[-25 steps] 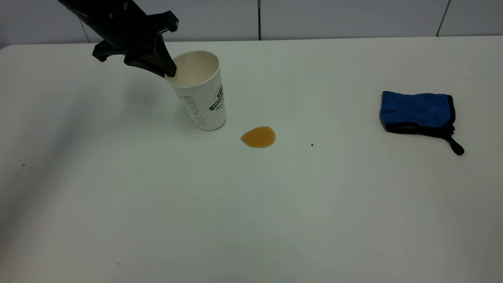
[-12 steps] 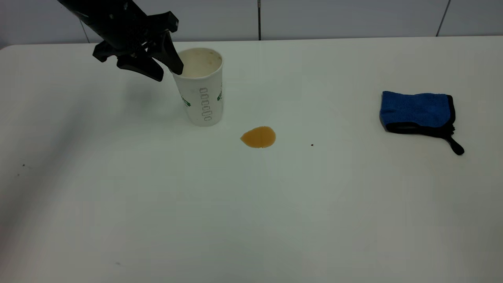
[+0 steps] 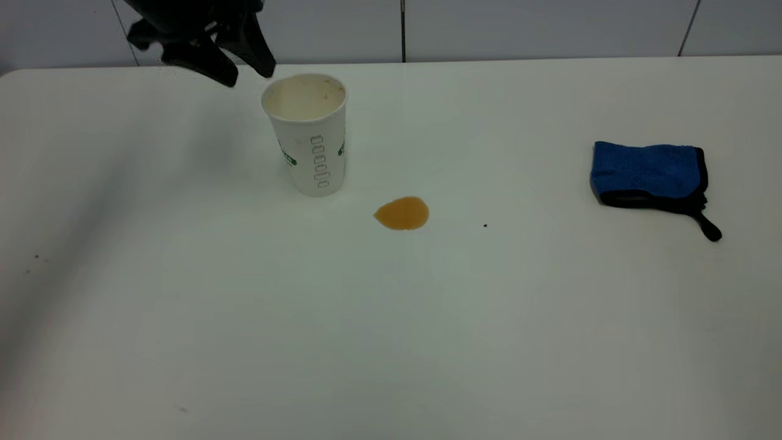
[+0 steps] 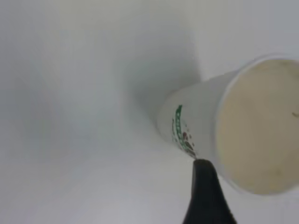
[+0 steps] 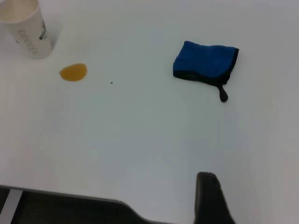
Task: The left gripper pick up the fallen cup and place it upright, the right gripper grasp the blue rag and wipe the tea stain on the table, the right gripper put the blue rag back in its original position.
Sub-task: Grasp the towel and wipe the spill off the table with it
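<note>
Cup (image 3: 308,131) stands upright on the worktop (image 3: 391,318), its mouth open to the ceiling and a faint tan film inside. From the cup, the tea stain (image 3: 401,213) lies at about four o'clock, near but apart, and the blue rag (image 3: 649,173) sits well off at three o'clock, folded, its black-edged loop trailing toward me. My left pincer (image 3: 235,58) hangs above the cup's rim at about ten o'clock, fingers spread and clear of the paper; I read the first step as done.

The rag is what I handle next. I judge it soft, light and limp: it will sag and unfold if I nip only a corner, so I would close on the thick folded middle, pressing down into the pile. The cup is thin paper, empty and easily toppled, so the wipe should run away from it.

My right pincer (image 5: 212,198) shows only one dark finger in its wrist view; it is partly spread. It sits back near the worktop's edge, well apart from the rag.
</note>
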`<control>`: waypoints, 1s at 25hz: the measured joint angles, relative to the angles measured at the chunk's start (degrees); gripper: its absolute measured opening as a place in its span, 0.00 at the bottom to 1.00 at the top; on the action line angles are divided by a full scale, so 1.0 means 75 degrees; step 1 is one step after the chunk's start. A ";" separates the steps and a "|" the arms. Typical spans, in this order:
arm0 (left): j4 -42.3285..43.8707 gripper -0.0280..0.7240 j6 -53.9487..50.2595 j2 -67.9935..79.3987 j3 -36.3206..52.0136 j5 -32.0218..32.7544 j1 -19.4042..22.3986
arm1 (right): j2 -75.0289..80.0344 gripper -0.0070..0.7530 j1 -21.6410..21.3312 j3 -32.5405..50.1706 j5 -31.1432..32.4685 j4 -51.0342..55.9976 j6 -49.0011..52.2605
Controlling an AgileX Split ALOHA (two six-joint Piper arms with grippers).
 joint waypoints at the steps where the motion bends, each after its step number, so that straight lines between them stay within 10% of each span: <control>1: 0.0323 0.72 -0.0067 -0.0282 -0.0019 0.0308 0.0000 | 0.0000 0.65 0.0000 0.0000 0.0000 0.0000 0.0000; 13: 0.4020 0.72 -0.2693 -0.3826 -0.0045 0.4075 0.0000 | 0.0000 0.65 0.0000 0.0000 0.0000 0.0000 0.0000; 25: 0.4250 0.72 -0.2932 -0.7698 0.3358 0.4136 0.0000 | 0.0000 0.65 0.0000 0.0000 0.0000 0.0000 0.0000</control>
